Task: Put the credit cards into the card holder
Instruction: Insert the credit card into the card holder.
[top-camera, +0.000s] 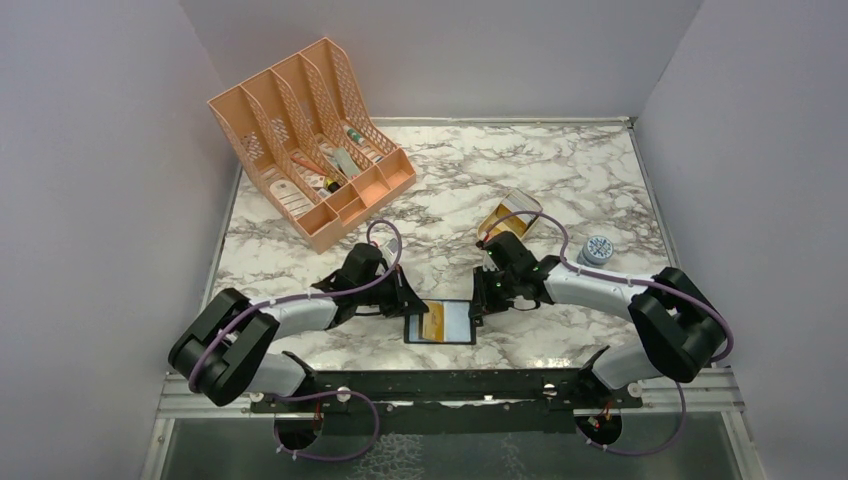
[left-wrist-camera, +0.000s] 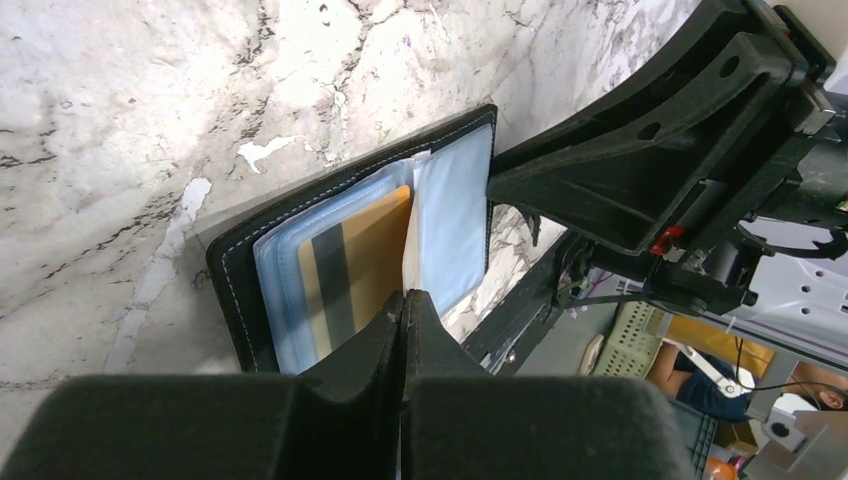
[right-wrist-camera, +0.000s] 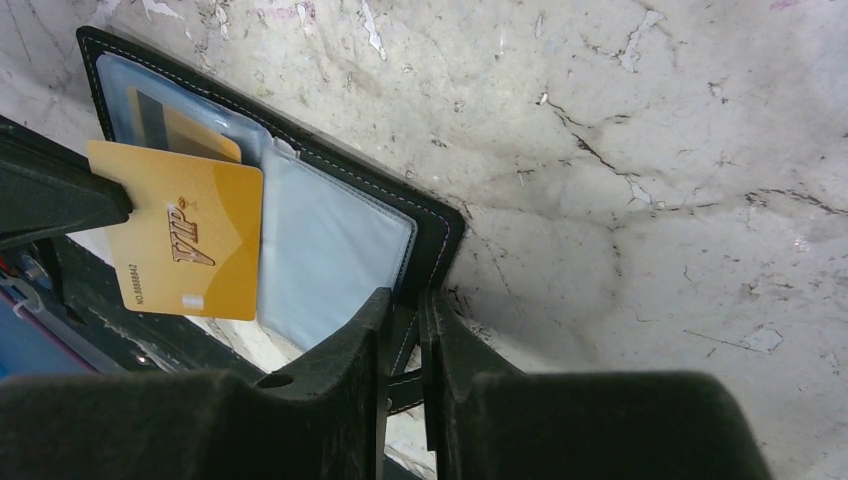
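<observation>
The black card holder (top-camera: 457, 322) lies open near the table's front edge, its clear sleeves facing up. My left gripper (top-camera: 408, 306) is shut on a gold VIP card (right-wrist-camera: 190, 245) and holds it over the holder's left half; in the left wrist view this card (left-wrist-camera: 409, 245) shows edge-on at my fingertips (left-wrist-camera: 403, 300). A second tan-orange card with a dark stripe (left-wrist-camera: 355, 270) sits inside a sleeve. My right gripper (right-wrist-camera: 405, 300) is partly open around the holder's right black edge (right-wrist-camera: 440, 225), also seen from above (top-camera: 478, 300). Other cards are out of view.
A peach desk organiser (top-camera: 310, 140) stands at the back left. A gold tin (top-camera: 510, 214) lies behind my right gripper, and a small grey-blue round object (top-camera: 597, 249) sits to its right. The black mounting rail (top-camera: 440, 385) runs just below the holder.
</observation>
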